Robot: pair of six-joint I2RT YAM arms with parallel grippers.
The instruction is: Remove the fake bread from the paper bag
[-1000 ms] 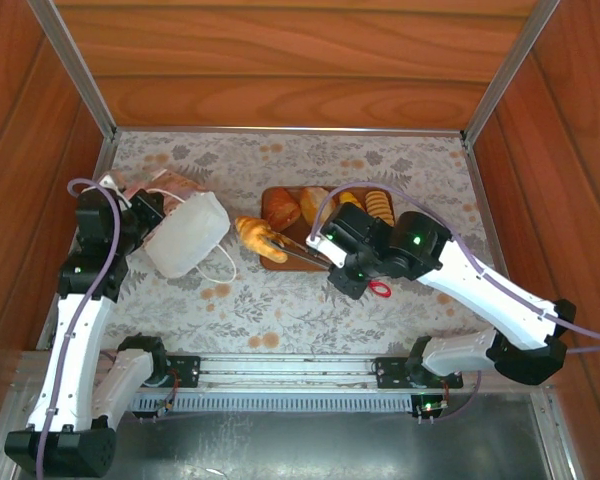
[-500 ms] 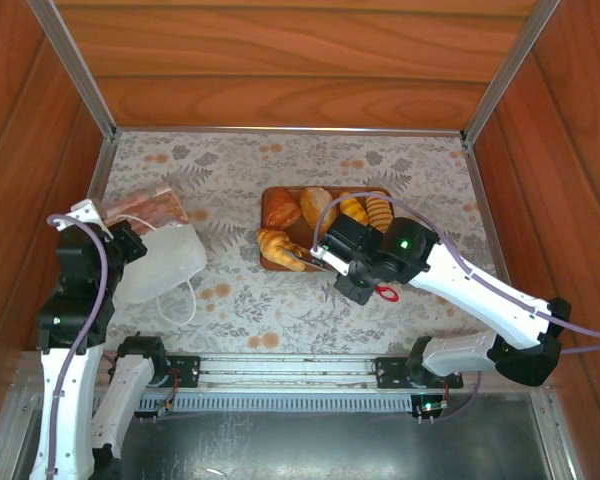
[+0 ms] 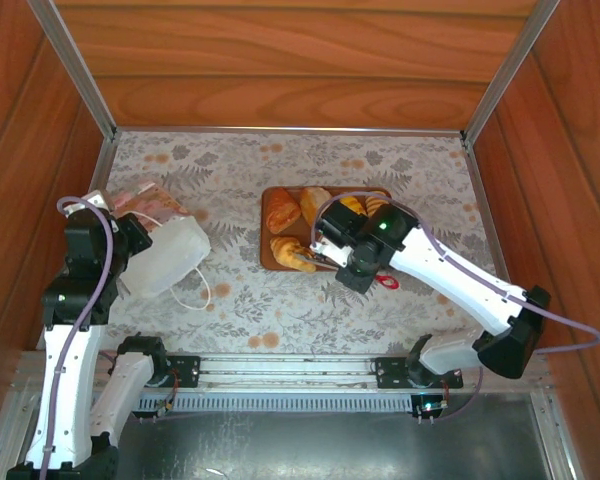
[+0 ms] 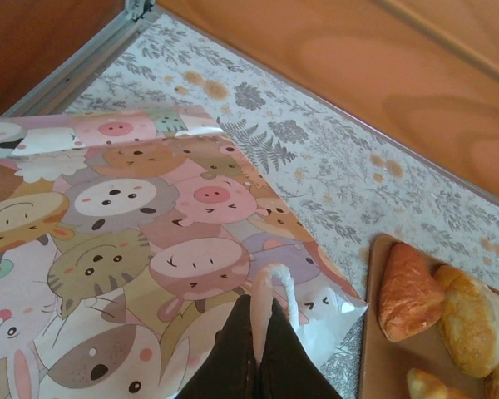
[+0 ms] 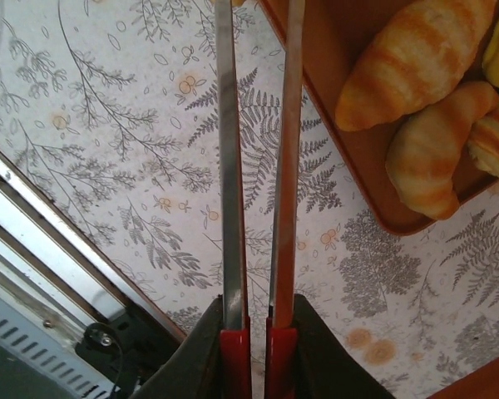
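**Left tool** (image 4: 262, 332) (image 3: 132, 240): closed. The wrist view shows both dark fingers (image 4: 233, 353) pinched together on the white cord handle (image 4: 267, 287) of the paper bag (image 4: 125, 249).

**Paper bag** (image 3: 165, 255): lies on its side at the left of the tabletop (image 3: 380, 160), well apart from the tray. Its printed face (cartoon pigs, cats and other animals on pink) shows in the left wrist view. From above the bag looks mostly white, and a second cord loop (image 3: 195, 290) trails onto the tabletop at its near side.

**Right tool** (image 5: 258, 332) (image 3: 348, 262): closed on the red grips of a pair of metal tongs (image 5: 224, 166). The two blades run nearly parallel with a narrow gap between them. Their tips leave the top edge of the wrist view, so what they touch cannot be told there.

**Fake bread** (image 3: 315, 205) (image 4: 407, 278) (image 5: 412, 54): all the visible pieces sit on the brown tray (image 3: 266, 228) at mid-tabletop. Several lie along the far edge, and a croissant (image 3: 292, 252) lies at the near-left corner. From above the tongs end right at this croissant. Whether they grip it cannot be told.

**Tray** (image 5: 316, 50): flat on the tabletop, with its near edge just beside the right tool.
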